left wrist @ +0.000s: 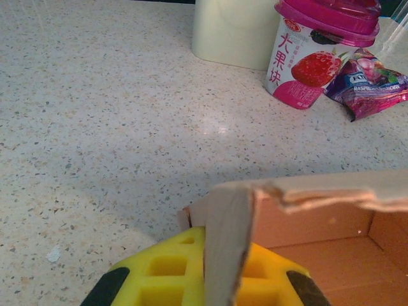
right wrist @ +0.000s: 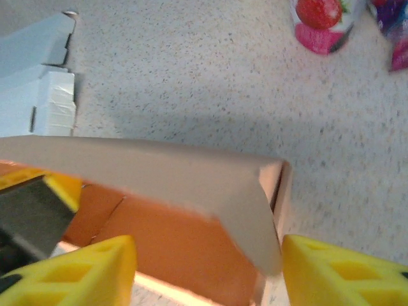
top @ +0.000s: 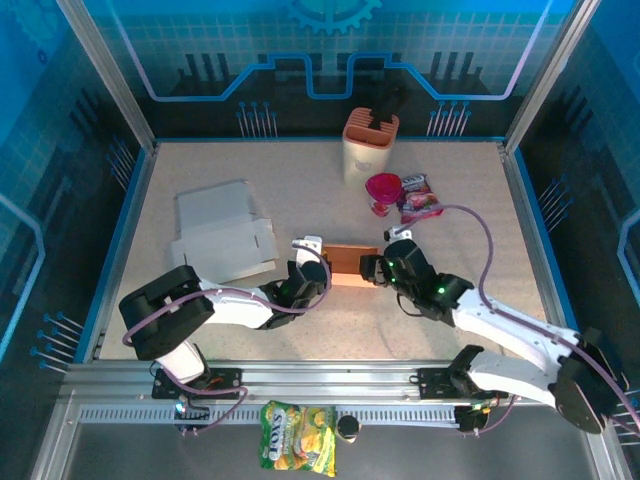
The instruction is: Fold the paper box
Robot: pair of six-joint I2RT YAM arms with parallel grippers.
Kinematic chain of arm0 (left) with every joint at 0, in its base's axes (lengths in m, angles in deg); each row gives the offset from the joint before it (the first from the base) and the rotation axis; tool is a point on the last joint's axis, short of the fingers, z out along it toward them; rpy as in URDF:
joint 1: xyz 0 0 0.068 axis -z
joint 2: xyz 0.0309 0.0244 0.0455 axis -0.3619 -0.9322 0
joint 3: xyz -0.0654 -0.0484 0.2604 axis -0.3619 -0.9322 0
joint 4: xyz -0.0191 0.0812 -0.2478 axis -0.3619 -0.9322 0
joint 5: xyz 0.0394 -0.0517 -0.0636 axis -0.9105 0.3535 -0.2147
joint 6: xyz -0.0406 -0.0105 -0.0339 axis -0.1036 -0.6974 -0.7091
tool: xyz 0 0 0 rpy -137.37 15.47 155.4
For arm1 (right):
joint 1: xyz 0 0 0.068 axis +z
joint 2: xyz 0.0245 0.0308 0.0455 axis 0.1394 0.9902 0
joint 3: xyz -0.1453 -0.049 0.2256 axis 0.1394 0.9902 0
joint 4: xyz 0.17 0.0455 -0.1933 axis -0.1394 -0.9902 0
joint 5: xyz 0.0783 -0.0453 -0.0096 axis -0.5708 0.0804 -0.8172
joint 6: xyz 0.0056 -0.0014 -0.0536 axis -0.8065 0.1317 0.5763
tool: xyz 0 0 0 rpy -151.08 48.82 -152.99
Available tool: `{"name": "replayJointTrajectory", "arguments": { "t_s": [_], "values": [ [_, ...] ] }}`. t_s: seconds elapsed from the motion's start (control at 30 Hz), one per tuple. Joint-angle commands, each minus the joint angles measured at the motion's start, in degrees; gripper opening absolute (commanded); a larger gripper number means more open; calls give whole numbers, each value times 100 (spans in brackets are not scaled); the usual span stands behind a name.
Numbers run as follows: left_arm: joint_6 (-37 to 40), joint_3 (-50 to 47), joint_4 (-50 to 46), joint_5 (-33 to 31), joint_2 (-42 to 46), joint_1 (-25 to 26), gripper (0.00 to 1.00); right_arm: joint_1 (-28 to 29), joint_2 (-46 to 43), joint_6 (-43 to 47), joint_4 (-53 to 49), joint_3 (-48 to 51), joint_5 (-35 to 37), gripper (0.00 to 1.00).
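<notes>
The brown paper box (top: 350, 263) lies open mid-table between my two grippers. My left gripper (top: 316, 270) is at its left end. In the left wrist view its yellow fingers (left wrist: 159, 271) are shut on an upright grey-brown wall (left wrist: 226, 242) of the box, and the orange inside (left wrist: 331, 242) shows to the right. My right gripper (top: 376, 268) is at the box's right end. Its yellow fingers (right wrist: 95, 268) stand wide apart, open, astride that end of the box (right wrist: 185, 248), with a grey flap (right wrist: 191, 178) leaning over the inside.
A white flattened carton (top: 225, 235) lies left of the box. Behind it stand a beige holder (top: 370, 145), a pink yoghurt cup (top: 383, 190) and a purple pouch (top: 420, 198). A snack bag (top: 297, 437) lies off the table's near rail.
</notes>
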Motion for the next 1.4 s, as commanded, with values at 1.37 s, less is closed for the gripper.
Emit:
{"name": "replayJointTrajectory", "arguments": {
  "t_s": [1.37],
  "values": [
    [-125,-245,40,-597,-275,418,0,69,1006,-6563,621,-890,-611,41]
  ]
}}
